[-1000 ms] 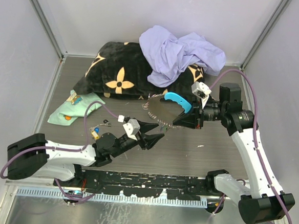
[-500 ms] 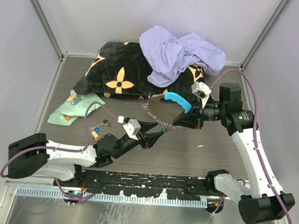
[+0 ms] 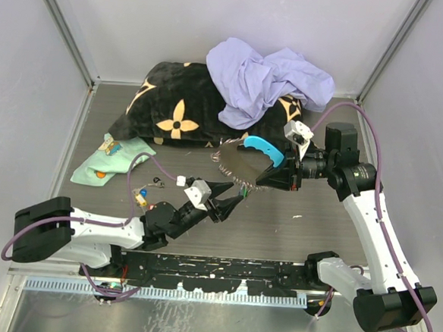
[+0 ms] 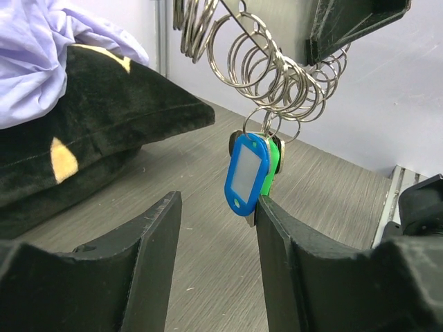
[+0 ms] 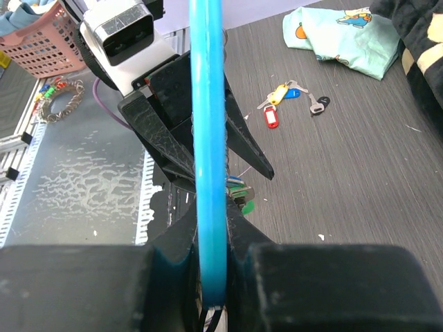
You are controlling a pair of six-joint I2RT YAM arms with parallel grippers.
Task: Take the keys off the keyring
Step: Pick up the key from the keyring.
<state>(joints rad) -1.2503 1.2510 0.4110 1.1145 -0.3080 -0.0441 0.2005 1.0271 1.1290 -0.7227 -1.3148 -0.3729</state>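
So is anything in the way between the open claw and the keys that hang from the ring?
No, nothing visible. The left gripper is open and the keys hang right in front of the gap between its fingers, with only air between. The right gripper holds the keyring up by its blue piece.

White arms, black joints, purple cables

Bare desk lies open at lower centre of the overhead frame. The dark pillow and lilac cloth block the upper middle; loose keys and mint cloth clutter the left.
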